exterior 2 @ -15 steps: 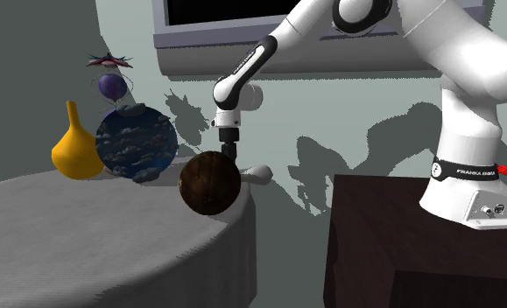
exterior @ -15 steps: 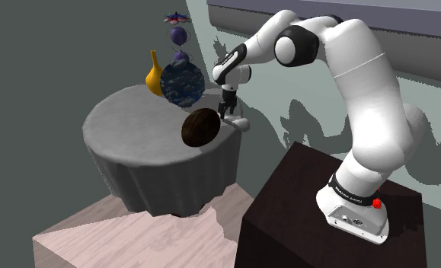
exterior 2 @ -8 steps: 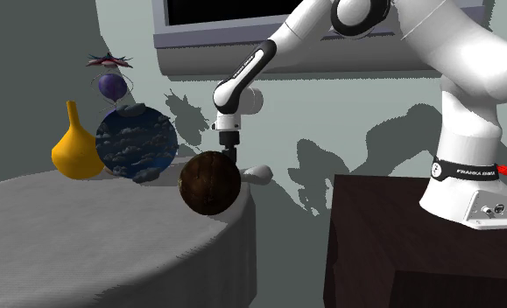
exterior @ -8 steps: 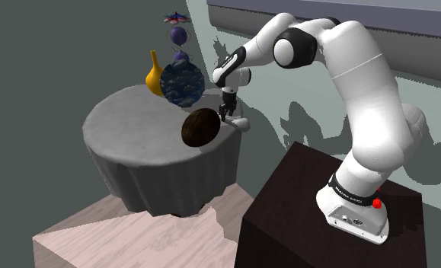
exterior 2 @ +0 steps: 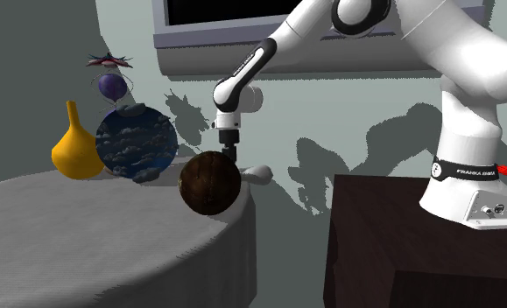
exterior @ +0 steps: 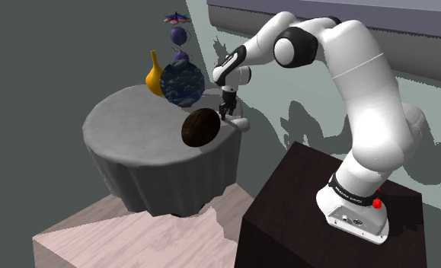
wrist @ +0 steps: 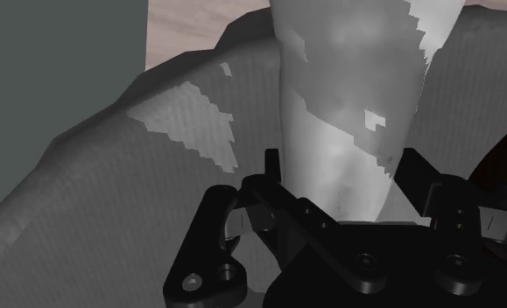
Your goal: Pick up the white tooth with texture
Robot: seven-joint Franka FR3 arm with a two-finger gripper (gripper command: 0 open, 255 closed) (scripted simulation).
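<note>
The white tooth [wrist: 339, 105] is a pale, mottled, elongated piece lying at the grey cloth-covered table's [exterior: 127, 129] edge nearest the stand. It pokes out over the rim [exterior: 239, 123] [exterior 2: 259, 171]. My black gripper [wrist: 343, 179] comes down on it from above, and both fingers press against its sides, so it is shut on the tooth. In the shoulder view the gripper [exterior: 226, 114] stands just beside the brown ball; in the second exterior view the gripper [exterior 2: 231, 154] is partly hidden behind that ball.
A dark brown ball [exterior: 199, 128] [exterior 2: 209, 183] sits right next to the gripper. Behind it stand a blue cloud-patterned globe [exterior: 182, 82], a yellow vase [exterior: 154, 76] and a purple ornament [exterior: 179, 34]. The dark stand [exterior: 325, 221] is at the shoulder view's lower right.
The fingers have closed onto the tooth since a second ago. The arm has settled slightly; the tooth and the other things have not moved.
</note>
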